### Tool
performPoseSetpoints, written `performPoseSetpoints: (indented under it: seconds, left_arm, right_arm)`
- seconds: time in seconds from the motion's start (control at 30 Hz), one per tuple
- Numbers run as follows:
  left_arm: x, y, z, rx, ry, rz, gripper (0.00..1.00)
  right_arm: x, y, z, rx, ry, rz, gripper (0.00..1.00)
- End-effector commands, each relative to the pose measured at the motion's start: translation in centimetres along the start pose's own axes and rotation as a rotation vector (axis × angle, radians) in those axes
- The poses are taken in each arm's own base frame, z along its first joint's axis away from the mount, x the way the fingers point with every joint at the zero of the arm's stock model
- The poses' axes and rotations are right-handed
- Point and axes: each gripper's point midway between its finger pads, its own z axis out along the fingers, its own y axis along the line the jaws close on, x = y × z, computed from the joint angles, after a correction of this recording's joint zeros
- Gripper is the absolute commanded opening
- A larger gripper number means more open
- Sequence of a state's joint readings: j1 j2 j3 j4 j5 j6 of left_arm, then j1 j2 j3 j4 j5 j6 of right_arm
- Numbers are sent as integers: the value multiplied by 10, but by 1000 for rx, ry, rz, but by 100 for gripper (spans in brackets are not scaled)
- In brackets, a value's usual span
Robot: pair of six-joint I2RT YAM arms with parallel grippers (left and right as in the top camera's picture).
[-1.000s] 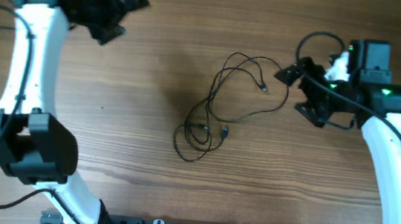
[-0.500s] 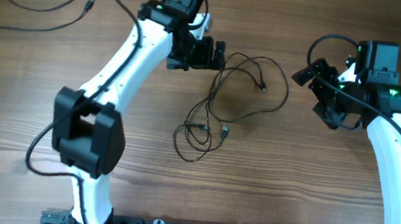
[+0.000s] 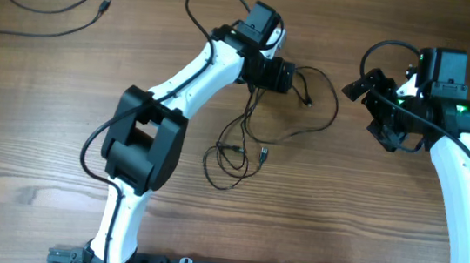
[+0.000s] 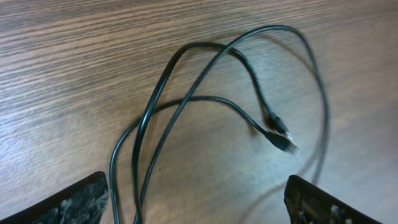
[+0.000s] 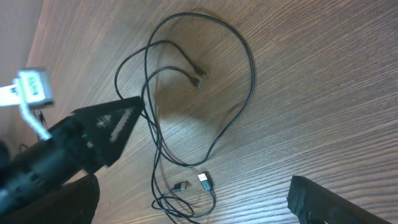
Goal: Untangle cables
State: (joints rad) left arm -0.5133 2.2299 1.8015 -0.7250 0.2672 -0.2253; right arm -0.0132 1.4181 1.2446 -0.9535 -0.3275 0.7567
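Left pincer (image 3: 286, 76): spread wide, nothing gripped, held over the upper loops of the cables (image 3: 257, 125); its fingers (image 4: 74, 199) are seen on either side of the strands in the wrist view. Right pincer (image 3: 370, 111): likewise parted and empty, set apart to the right of the tangle. Cables: loose black loops laid mid-worktop (image 3: 43, 129); two small plug ends (image 4: 280, 134) lie together inside the top loop, two more (image 5: 193, 183) by the lower knot. Separate cord (image 3: 45, 20): laid near the far left corner. Bare wood is shown left of and below the tangle.
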Motion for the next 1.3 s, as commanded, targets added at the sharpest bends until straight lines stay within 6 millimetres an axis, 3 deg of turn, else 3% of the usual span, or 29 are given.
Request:
performPoseSetpoints:
  seconds: [0.0, 0.1, 0.17, 0.27, 0.3, 0.43, 0.57, 0.6, 0.67, 0.7, 0.8, 0.83, 0.9, 0.93, 0.97, 1.03, 1.07, 1.13, 1.2, 1.27]
  left_arm:
    - [-2, 19, 16, -82, -17, 9, 90]
    - [-12, 32, 23, -144, -63, 12, 87]
    - [-13, 33, 23, -150, -70, 12, 64]
    - [-4, 35, 23, -161, -34, 5, 9]
    - [-2, 36, 22, -164, -24, 3, 4]
    - [-4, 31, 8, -159, -32, 5, 3]
    - [-33, -12, -97, -72, -201, -17, 3]
    - [-47, -27, -148, -33, -314, -33, 4]
    - [-62, -42, -218, 27, -477, -54, 4]
    - [-69, -48, -264, 57, -586, -53, 4]
    - [-83, -41, -395, 130, -924, -107, 4]
    - [-86, -36, -428, 158, -1018, -142, 4]
    - [-87, -20, -525, 293, -1299, -280, 4]
    - [-86, -19, -544, 323, -1353, -294, 4]
    - [-81, -18, -597, 406, -1520, -294, 4]
    - [-78, -12, -628, 414, -1640, -274, 4]
    - [-78, 1, -631, 376, -1659, -305, 4]
    - [-76, 59, -613, 170, -1644, -501, 4]
    - [-55, 148, -593, -289, -1642, -730, 4]
    - [-37, 208, -576, -659, -1539, -770, 4]
  right_arm:
    - [-4, 2, -7, -2, -33, -2, 100]
    - [-4, 2, -7, -2, -33, -3, 100]
    - [-4, 2, -7, -2, -33, -3, 100]
    - [-4, 1, -7, -2, -34, -1, 100]
    - [-4, 1, -7, -2, -34, -1, 100]
    - [-4, 2, -7, -2, -34, -2, 100]
    - [-4, 1, -7, -2, -34, -1, 100]
    - [-4, 2, -7, -2, -34, -2, 100]
    - [-4, 1, -7, -2, -34, -1, 100]
    - [-4, 2, -7, -2, -34, -1, 100]
    - [-4, 2, -7, -2, -34, -2, 100]
    - [-4, 2, -7, -2, -34, -2, 100]
    - [-4, 2, -7, -2, -34, -2, 99]
    - [-4, 1, -7, -2, -34, -2, 100]
    - [-4, 2, -7, -2, -34, -2, 100]
    - [-4, 2, -7, -2, -34, -2, 100]
    - [-4, 2, -7, -2, -34, -2, 100]
    - [-4, 1, -7, -2, -34, -2, 100]
    - [-4, 2, -7, -2, -34, -2, 100]
    - [-4, 2, -7, -2, -34, -2, 100]
